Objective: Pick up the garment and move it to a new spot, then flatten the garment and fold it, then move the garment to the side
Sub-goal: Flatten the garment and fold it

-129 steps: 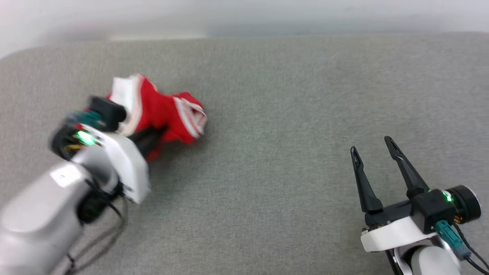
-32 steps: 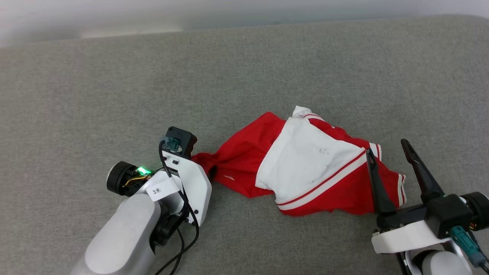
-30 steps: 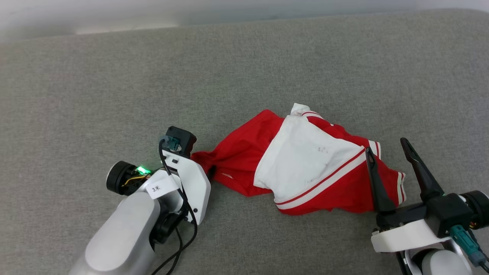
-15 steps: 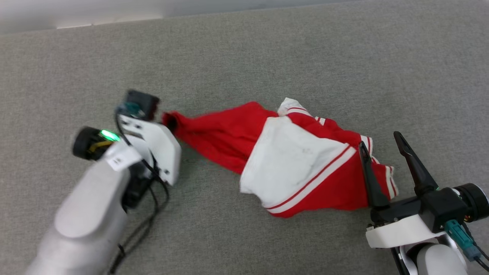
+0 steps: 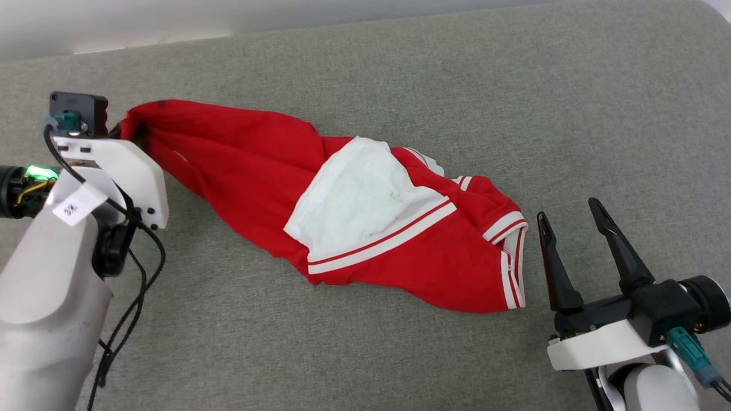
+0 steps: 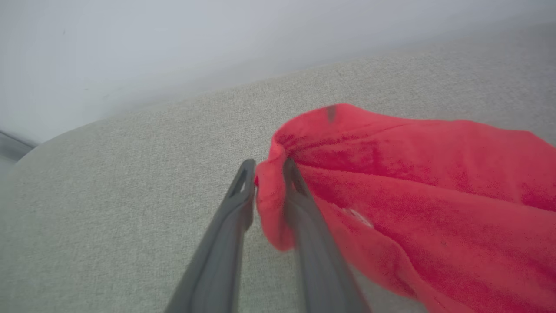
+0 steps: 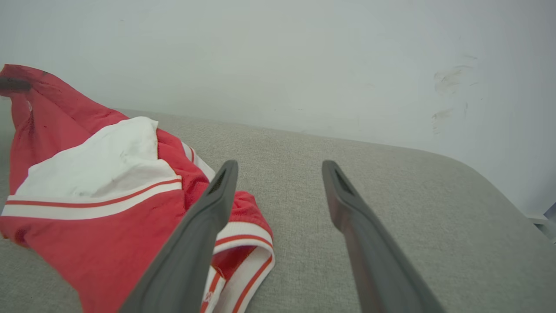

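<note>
Head view: the garment (image 5: 245, 165) is being stretched across the grey surface (image 5: 400, 74), between the two grippers.
Left gripper (image 6: 269, 167): a red fold is being pinched between its fingers (image 6: 299, 204), drawn close together.
Right gripper (image 5: 567, 209): its fingers are being held wide apart, empty; striped trim (image 5: 505, 225) is being seen just beside the left one.

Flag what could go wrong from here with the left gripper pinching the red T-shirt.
The left gripper pinches only a thin edge fold of the red short-sleeved T-shirt with white sleeves; a hard pull may free it.
The shirt lies bunched with a white sleeve folded over; dragging one end may not flatten it.
The open right gripper beside the striped trim could snag it.
</note>
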